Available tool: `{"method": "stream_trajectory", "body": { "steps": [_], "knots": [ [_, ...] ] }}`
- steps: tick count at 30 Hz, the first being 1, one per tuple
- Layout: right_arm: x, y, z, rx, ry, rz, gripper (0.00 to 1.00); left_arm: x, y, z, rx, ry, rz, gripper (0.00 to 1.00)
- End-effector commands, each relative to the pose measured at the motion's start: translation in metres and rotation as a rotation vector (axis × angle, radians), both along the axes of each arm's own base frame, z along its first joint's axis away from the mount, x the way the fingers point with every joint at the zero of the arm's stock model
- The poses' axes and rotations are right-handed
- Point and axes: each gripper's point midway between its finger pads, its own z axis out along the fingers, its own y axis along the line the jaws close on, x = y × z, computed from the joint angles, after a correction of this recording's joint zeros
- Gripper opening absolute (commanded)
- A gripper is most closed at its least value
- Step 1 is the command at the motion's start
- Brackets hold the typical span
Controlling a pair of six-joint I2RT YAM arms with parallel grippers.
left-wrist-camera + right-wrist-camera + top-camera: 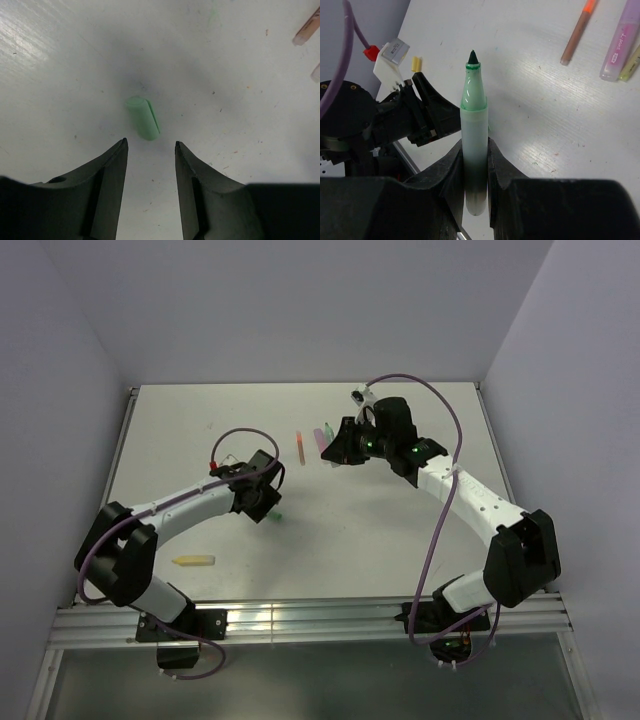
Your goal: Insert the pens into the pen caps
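A mint-green pen cap point(142, 117) lies on the table just ahead of my left gripper point(150, 145), which is open and empty, its jaws standing either side of the cap's near end without touching it. The cap also shows in the top view point(277, 514) beside the left gripper point(266, 506). My right gripper point(475, 150) is shut on a mint-green pen point(474, 115), held above the table with its dark tip point(472, 56) bare and pointing away. In the top view the right gripper point(333, 453) is at the table's middle back.
An orange pen point(577, 32), a pink-purple pen point(620, 45) and an olive-yellow pen point(632, 62) lie together at the back point(299, 446). A yellow piece point(195, 561) lies near the front left. The left arm point(420, 115) is lower than the held pen and off to its left.
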Motion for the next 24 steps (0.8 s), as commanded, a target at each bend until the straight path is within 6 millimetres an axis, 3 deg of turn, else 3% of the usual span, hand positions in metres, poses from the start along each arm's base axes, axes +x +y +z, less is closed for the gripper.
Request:
{"method": "stream_trajectory", "body": {
  "steps": [1,9,24],
  "knots": [
    [0.001,-0.001,0.023,0.038,-0.071,0.005,0.00,0.012,-0.011,0.004,-0.013,-0.017,0.001,0.48],
    [0.002,-0.004,0.021,0.036,-0.067,0.000,0.00,0.022,-0.014,0.000,0.028,-0.008,-0.011,0.48],
    [0.001,-0.001,0.019,0.047,-0.057,0.016,0.00,0.018,-0.010,-0.010,0.062,0.025,-0.025,0.48]
  ]
}}
